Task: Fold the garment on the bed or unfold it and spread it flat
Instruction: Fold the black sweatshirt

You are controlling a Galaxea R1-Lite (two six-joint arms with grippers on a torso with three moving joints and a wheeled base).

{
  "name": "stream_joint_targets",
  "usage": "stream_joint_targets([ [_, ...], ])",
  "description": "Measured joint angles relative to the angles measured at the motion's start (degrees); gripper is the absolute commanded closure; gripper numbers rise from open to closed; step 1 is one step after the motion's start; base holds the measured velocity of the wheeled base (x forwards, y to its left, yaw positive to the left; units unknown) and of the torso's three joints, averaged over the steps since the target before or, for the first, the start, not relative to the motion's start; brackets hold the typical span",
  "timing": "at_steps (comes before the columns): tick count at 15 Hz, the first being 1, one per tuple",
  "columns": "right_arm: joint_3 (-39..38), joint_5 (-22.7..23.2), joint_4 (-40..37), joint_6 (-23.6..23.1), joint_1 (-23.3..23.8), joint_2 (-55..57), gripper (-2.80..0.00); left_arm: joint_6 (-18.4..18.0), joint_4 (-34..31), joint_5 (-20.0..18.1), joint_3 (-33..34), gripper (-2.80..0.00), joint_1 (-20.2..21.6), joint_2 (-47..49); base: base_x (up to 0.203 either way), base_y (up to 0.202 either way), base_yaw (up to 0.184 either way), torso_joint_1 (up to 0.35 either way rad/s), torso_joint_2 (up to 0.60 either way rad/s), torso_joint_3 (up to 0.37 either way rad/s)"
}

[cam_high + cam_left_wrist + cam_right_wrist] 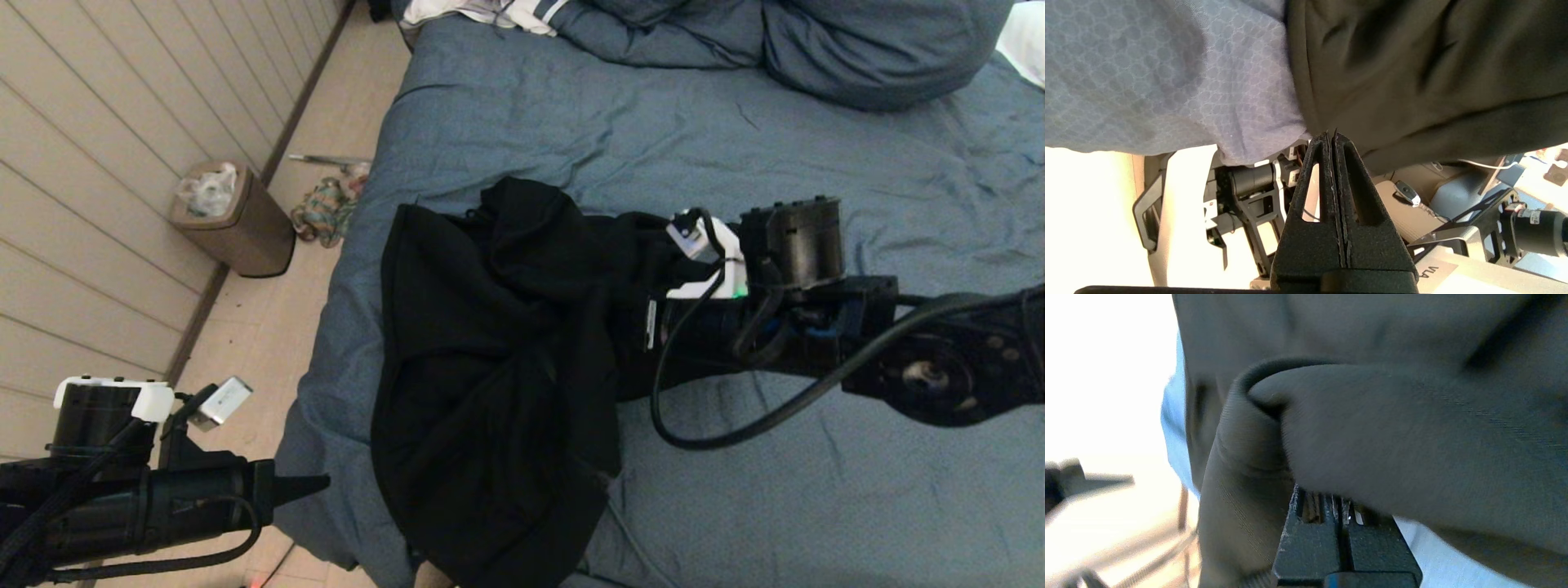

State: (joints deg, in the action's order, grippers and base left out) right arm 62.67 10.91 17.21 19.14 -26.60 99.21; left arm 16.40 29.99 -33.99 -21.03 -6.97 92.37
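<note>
Bed (571,122): huge slate-blue expanse filling most of the head view, duvet wrinkled all over, blue pillows (857,49) bunched at the far end.
Garment (490,351): black sweatshirt, crumpled in a heap on the bed's left side near the edge, its lower part spilling toward the near corner; folds overlap, nothing lies flat.
Right arm (898,343): reaching across the bed from the right, its front end buried in the black fabric at the heap's right side.
Right gripper (1345,506): fingers pressed together, and the right wrist view shows thick black cloth bunched and draped right over the tips, a rolled hem curling just beyond them. Pinching the garment, by the look of it.
Left arm (122,490): low at the near left, out over the floor beside the bed.
Left gripper (1334,136): fingers closed flat against each other, nothing between them; in the left wrist view the tips point at the spot where black fabric meets the blue duvet edge, close to it, contact not certain.
Bin (237,220): brown, on the floor by the panelled wall, well left of the bed.
Rag (326,208): multicoloured, on the floor between bin and bed.
Striped cloth (490,12): white, at the bed's far left corner.
</note>
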Motion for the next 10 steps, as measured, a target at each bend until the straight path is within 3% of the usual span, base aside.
stream_joint_targets([
  [5,13.5,0.0,-5.1,4.2,3.3,5.3,0.0,0.0,0.0,0.0,-0.1,0.0,0.0,-0.1,0.0,0.0,0.0,0.0,0.0,0.0],
  [10,18.4,-0.4,-6.6,5.6,4.1,8.5,0.0,-0.3,1.9,0.2,-1.0,0.0,-2.7,-2.0,0.0,0.0,0.0,0.0,0.0,0.0],
])
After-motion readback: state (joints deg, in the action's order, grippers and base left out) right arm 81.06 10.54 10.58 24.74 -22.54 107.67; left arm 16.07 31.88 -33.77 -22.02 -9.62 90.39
